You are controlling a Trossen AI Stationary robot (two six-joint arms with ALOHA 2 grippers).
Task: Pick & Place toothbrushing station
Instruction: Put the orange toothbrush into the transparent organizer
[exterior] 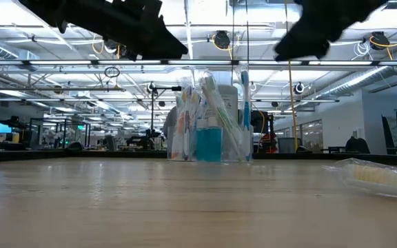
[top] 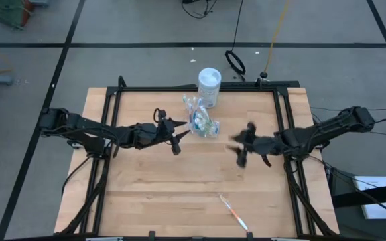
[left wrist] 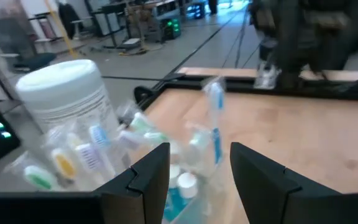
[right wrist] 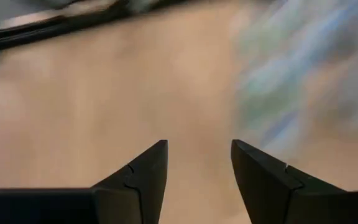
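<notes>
The toothbrushing station [top: 203, 122] is a small clear holder that stands upright on the table at the far middle, filled with several toothbrushes and tubes. It also shows in the low view [exterior: 209, 127]. My left gripper [top: 177, 137] is open and empty, just left of the holder and raised above the table. In the left wrist view [left wrist: 199, 168] its fingers point at the holder [left wrist: 188, 177] without touching it. My right gripper [top: 238, 148] is open and empty to the right of the holder, also raised; the right wrist view [right wrist: 199, 158] shows the table and the holder, both blurred.
A taller white-capped cylindrical container [top: 209, 86] stands just behind the holder at the table's far edge. A single toothbrush [top: 233, 211] lies on the table near the front edge, right of the middle. A black frame runs along the table's edges [top: 283, 114].
</notes>
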